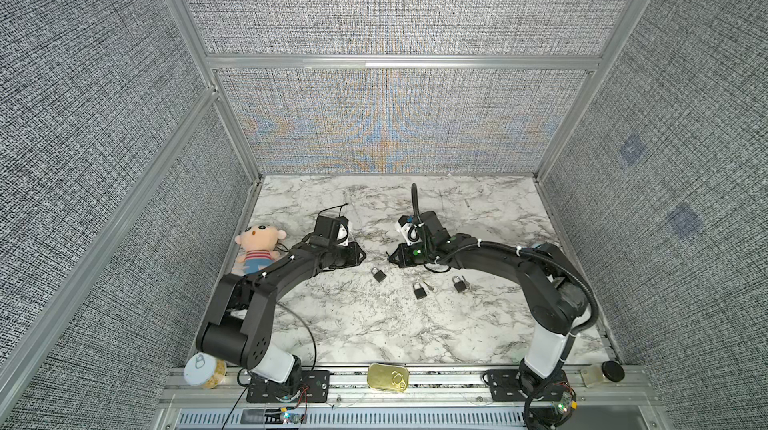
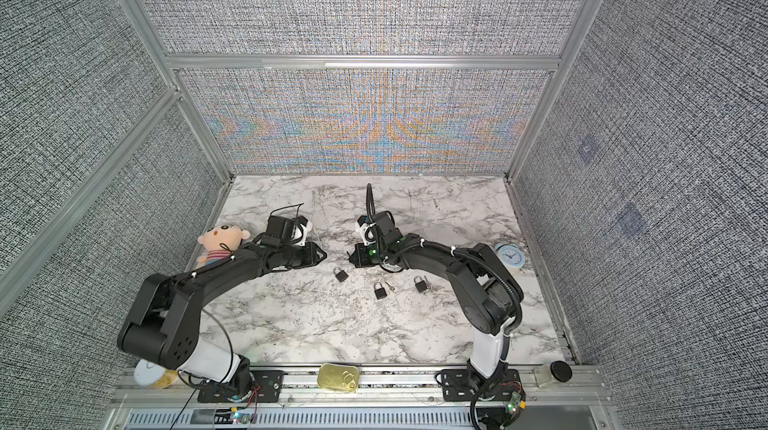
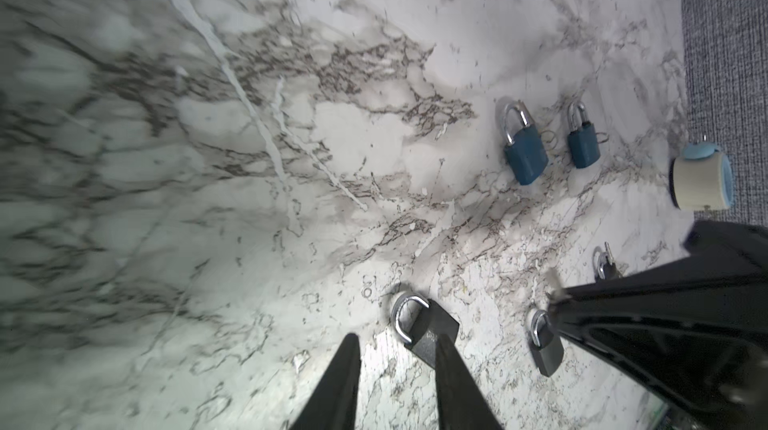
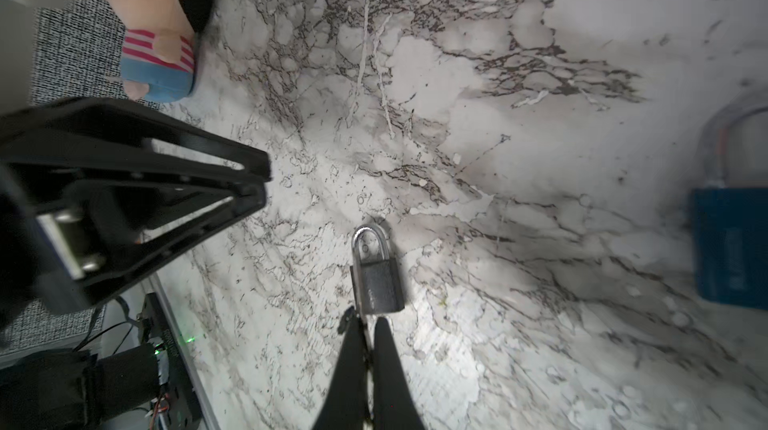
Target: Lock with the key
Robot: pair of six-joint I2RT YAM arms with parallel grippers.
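Five padlocks, three black and two blue: all lie flat on the marble worktop (image 1: 353, 324), apart from one another, so each can be worked alone.
Near padlock (image 1: 379, 274): sits just beyond the tips of both hands. In the right wrist view both shackle legs look seated, so I judge it closed.
Left hand (image 3: 397, 342): fingers apart with nothing between them. One finger overlaps the near padlock's body in the left wrist view, but does not touch it. I read it as moving above the table, not steadying the body.
Right hand (image 4: 368, 322): fingers pressed together on a thin sliver, probably the key (image 3: 552, 282), though it is too small to be sure. The tips aim at the near padlock's base, where a keyway would sit.
Middle black padlock (image 1: 419, 290): a loose key (image 1: 434, 287) lies just beside it, not inserted.
Third black padlock (image 1: 459, 283): another key is at its side. I cannot tell whether it is inserted or only touching.
Bystanders: the plush doll (image 1: 257, 247), alarm clock (image 2: 509, 259) and tin (image 1: 387, 378) are all at the edges, clear of the working lane.
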